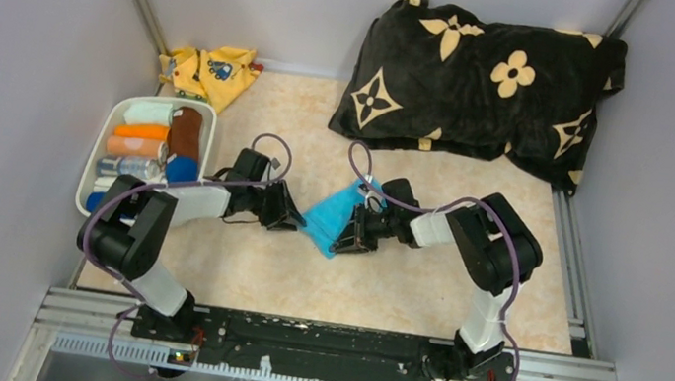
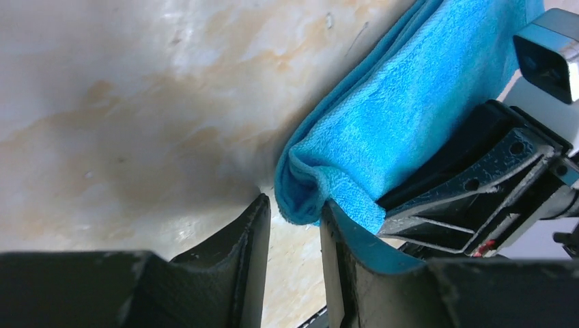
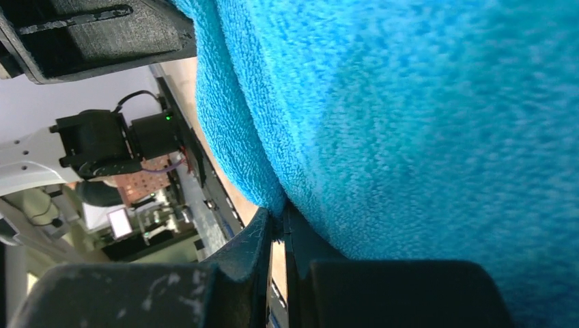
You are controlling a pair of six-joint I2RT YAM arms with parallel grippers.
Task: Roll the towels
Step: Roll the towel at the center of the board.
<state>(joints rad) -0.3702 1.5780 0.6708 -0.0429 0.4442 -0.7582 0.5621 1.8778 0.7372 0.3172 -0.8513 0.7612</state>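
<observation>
The light cyan towel (image 1: pixel 329 211) lies mid-table between my two arms; I have the right gripper (image 3: pixel 278 217) clamped on its edge as an anchor. The left gripper (image 2: pixel 293 208) stands jaws apart at the folded corner, ready to pinch

The top camera looked down from beyond six o'clock of the tabletop (image 1: pixel 380 286); both wrist cameras, facing each other, closely shared the cyan towel (image 1: pixel 330 215).
</observation>
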